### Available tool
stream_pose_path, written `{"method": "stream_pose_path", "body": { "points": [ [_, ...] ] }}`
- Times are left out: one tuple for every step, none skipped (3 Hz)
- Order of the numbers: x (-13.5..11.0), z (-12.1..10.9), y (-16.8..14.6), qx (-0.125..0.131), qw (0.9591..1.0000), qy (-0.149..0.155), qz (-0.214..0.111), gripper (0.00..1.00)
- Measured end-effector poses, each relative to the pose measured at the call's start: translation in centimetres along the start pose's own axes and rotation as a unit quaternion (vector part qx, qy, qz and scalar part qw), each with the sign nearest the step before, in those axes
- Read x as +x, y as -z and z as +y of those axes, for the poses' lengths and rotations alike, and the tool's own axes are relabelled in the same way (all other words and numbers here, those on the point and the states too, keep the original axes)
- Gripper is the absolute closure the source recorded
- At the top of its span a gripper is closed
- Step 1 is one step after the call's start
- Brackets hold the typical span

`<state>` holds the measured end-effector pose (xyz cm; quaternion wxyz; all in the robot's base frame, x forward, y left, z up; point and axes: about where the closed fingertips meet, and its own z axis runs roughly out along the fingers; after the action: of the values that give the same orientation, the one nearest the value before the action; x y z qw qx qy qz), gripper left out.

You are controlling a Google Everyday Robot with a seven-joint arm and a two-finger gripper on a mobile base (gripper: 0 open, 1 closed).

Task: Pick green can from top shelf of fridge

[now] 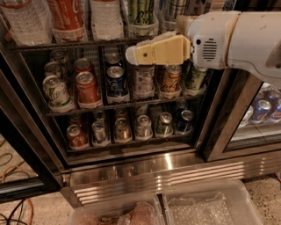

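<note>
Stocked fridge [131,169] fills the view, the green can [141,12] standing on the top shelf [57,44] beside a clear bottle [105,17], while the pale pincer [132,55], spread fully open, hovers just below that shelf's front edge, so a careless reach could strike the rack or topple the bottle.

gripper [131,55] before crowded top shelf [36,45]

**Shop or Canteen Drinks Corner**

Marked as such by a commercial glass-door fridge [219,127], stocked row upon row with cans [87,88] and bottles [103,17] on wire racks [109,105]. Second cooler door [263,110] alongside, speckled hard floor [268,186], loose cables [22,206]. Pale gripper [134,54] just under the top shelf [66,45] edge.
</note>
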<state>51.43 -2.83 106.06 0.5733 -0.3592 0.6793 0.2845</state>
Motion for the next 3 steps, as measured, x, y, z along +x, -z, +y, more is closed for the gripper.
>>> {"method": "stream_pose_path", "body": {
  "points": [
    [0.0, 0.0, 0.0, 0.0, 1.0, 0.0, 0.0, 0.0],
    [-0.4, -0.1, -1.0, -0.001, 0.9998, -0.003, -0.017, 0.0],
    [-0.1, -0.6, -2.3, 0.004, 0.999, 0.004, -0.045, 0.0]
  ]
}}
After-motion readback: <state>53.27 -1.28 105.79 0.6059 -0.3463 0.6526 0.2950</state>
